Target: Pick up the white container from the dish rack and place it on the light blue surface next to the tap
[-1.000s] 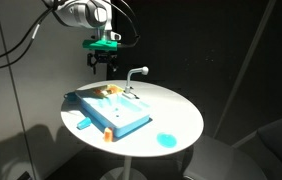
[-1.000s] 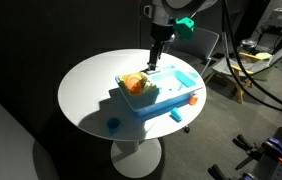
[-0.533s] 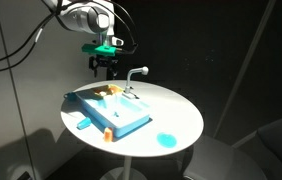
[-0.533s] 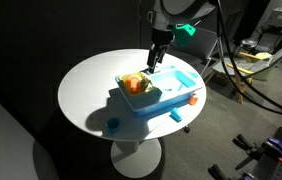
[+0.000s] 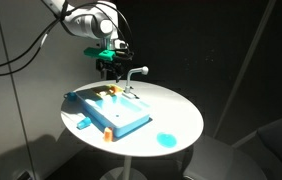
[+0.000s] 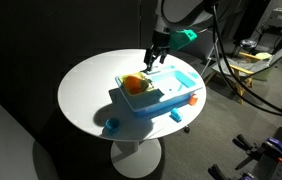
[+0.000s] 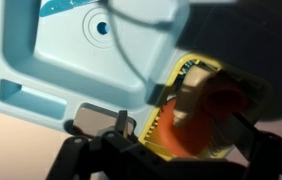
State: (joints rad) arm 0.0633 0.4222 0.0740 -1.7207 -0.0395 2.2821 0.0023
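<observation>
A light blue toy sink unit (image 5: 121, 112) lies on the round white table, and it also shows in the other exterior view (image 6: 173, 95). Its yellow dish rack (image 6: 133, 86) holds orange pieces and a pale one. In the wrist view the rack (image 7: 177, 76) holds an orange dish (image 7: 186, 135) and a blurred pale shape (image 7: 186, 102) that may be the white container. The silver tap (image 5: 133, 74) stands at the unit's far edge. My gripper (image 5: 109, 68) hangs above the rack and tap, also seen in the other exterior view (image 6: 153, 60). It is open and empty, with its dark fingers (image 7: 81, 160) spread wide.
The sink's drain (image 7: 101, 28) lies in the light blue floor of the basin. A blue disc (image 5: 166, 140) and a small blue piece (image 5: 84, 124) lie on the table (image 5: 176, 105). An orange piece (image 5: 109, 133) sits at the unit's near edge. Dark curtains hang behind part of the table, and the room is open on another side.
My gripper has moved down a little and closer to the tap and rack. Nothing on the table has moved.
</observation>
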